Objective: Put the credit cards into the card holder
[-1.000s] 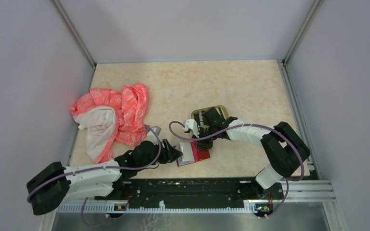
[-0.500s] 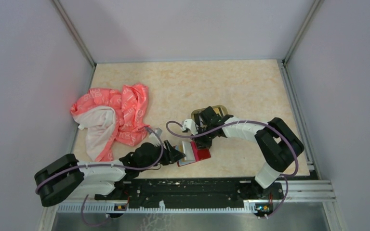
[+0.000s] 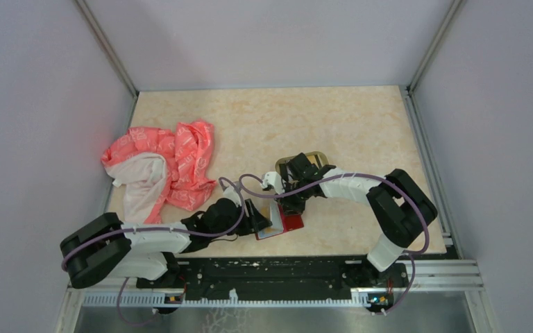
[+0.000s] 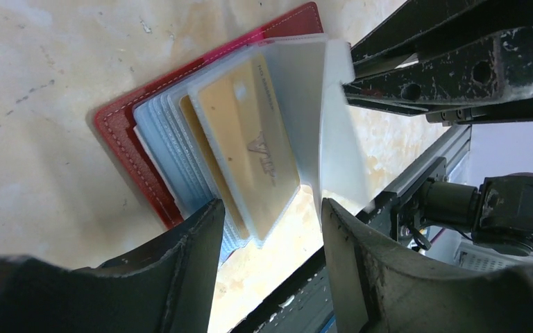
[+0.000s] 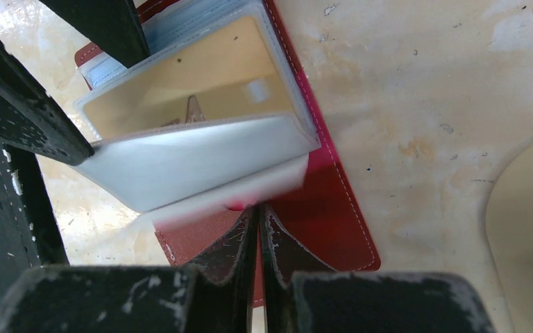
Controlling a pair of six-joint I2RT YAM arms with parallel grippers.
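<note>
Two grippers at one spot near the front middle of the table (image 3: 361,125), both on the card holder (image 3: 293,223), lying opened flat with the red cover down and the clear sleeves (image 4: 170,149) fanned up off it. From the left, the left gripper (image 3: 264,222), jaws well apart, one finger (image 4: 180,270) on either side of the near end of the sleeve stack. Nothing clamped: a plain gap on one side, the other finger touching or just overlapping the sleeve edges, hard to tell which. In the foremost sleeve a gold-tan card (image 4: 243,146), fully seated, brownish lettering on its face. Behind it more sleeves, bluish, contents unclear. From the right, the right gripper (image 5: 258,216), closed tight with the fingers pressed together, tips at the edge of one pale sleeve leaf (image 4: 336,146) standing steeply away from the rest; pinched or merely touched, cannot tell. No loose card in either gripper. Just behind the card holder, under the right arm, an oval tan tray (image 3: 317,157), apart from the red cover, with dark things in it too hidden to name. Well off to the left, a crumpled pink-and-white cloth (image 3: 163,173), near the left arm's wrist.
</note>
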